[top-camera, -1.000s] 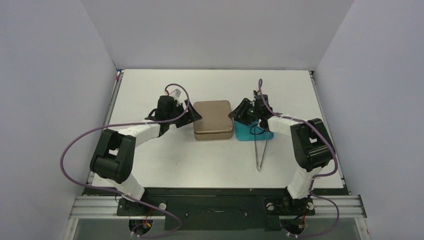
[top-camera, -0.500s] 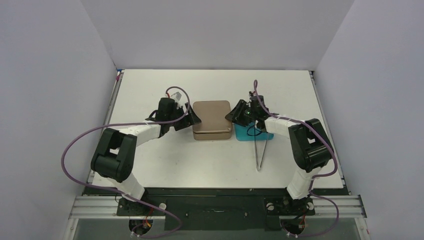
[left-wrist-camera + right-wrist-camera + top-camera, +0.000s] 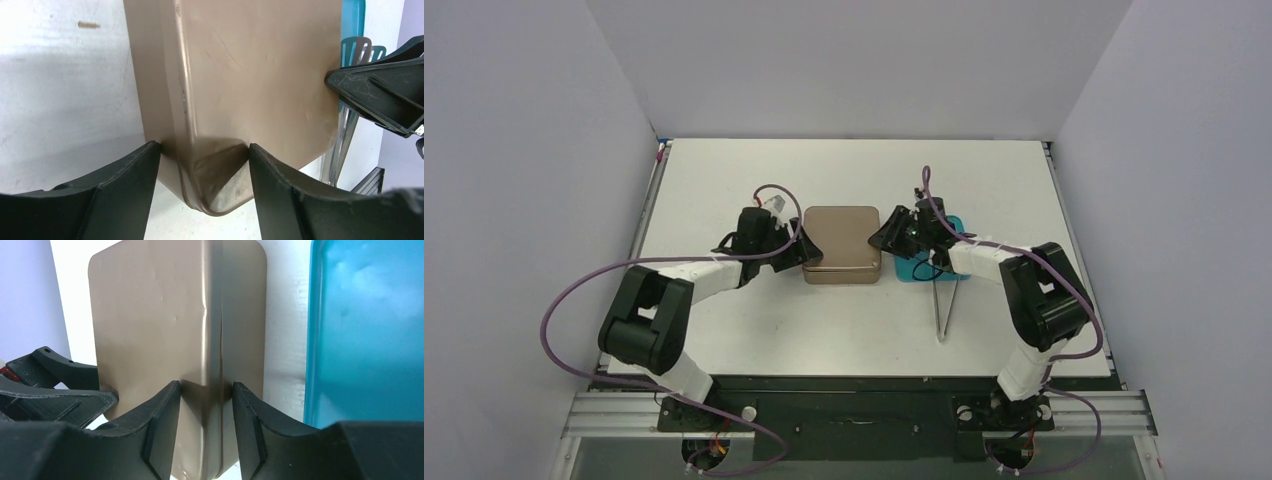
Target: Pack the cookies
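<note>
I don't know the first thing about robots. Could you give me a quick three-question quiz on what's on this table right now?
1. True or false: the tan metal tin has its lid off.
2. Which long tool lies on the table? A) fork B) tweezers C) knife
3. Fill in: from the top camera, the blue tray lies to the tin's ___.

Key: 1 false, the lid is on; 2 B; 3 right.

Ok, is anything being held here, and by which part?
The tin, held from both sides: the left pincer clamps a corner on its left side, and the right pincer clamps a corner on its right side.
</note>
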`<action>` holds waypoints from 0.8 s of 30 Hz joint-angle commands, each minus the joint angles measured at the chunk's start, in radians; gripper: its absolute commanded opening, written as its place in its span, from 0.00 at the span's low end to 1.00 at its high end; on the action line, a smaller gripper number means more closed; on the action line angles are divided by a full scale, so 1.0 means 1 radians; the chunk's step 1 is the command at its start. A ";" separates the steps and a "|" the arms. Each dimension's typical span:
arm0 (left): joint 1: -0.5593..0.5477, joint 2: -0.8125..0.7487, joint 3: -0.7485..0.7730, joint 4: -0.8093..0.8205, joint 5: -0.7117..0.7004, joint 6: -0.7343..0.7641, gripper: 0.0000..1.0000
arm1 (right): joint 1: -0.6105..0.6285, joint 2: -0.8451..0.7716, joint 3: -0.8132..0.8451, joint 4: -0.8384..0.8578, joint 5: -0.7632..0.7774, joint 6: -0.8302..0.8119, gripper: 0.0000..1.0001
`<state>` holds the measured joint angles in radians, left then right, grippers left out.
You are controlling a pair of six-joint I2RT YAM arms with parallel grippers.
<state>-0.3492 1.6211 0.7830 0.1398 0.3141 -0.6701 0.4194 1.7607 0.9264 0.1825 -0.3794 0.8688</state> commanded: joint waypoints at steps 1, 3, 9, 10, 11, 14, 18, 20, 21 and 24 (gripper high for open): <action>-0.013 -0.077 -0.064 -0.010 0.018 0.014 0.59 | 0.038 -0.052 -0.054 0.008 0.021 -0.008 0.37; -0.019 -0.103 -0.090 -0.009 0.016 0.013 0.56 | 0.048 -0.065 -0.075 0.014 0.027 -0.005 0.36; -0.052 -0.186 -0.162 -0.011 0.002 -0.004 0.55 | 0.071 -0.134 -0.153 0.029 0.052 0.006 0.34; -0.065 -0.210 -0.177 -0.014 -0.007 -0.009 0.55 | 0.077 -0.143 -0.171 0.029 0.057 0.008 0.34; -0.072 -0.222 -0.184 -0.017 -0.012 -0.011 0.55 | 0.081 -0.159 -0.180 0.029 0.061 0.008 0.34; -0.102 -0.284 -0.216 -0.035 -0.035 -0.020 0.55 | 0.095 -0.184 -0.217 0.026 0.079 0.008 0.34; -0.113 -0.361 -0.245 -0.070 -0.052 -0.025 0.59 | 0.099 -0.212 -0.243 0.023 0.088 0.009 0.36; -0.113 -0.400 -0.253 -0.096 -0.067 -0.016 0.62 | 0.099 -0.235 -0.248 0.013 0.097 0.006 0.36; -0.114 -0.411 -0.259 -0.106 -0.072 -0.013 0.63 | 0.100 -0.241 -0.248 0.010 0.099 0.005 0.36; -0.113 -0.447 -0.267 -0.136 -0.094 0.002 0.66 | 0.102 -0.265 -0.244 -0.016 0.113 -0.001 0.37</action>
<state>-0.4614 1.2285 0.5201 0.0380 0.2523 -0.6857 0.5125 1.5463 0.6891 0.2096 -0.3080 0.8822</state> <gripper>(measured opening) 0.650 0.365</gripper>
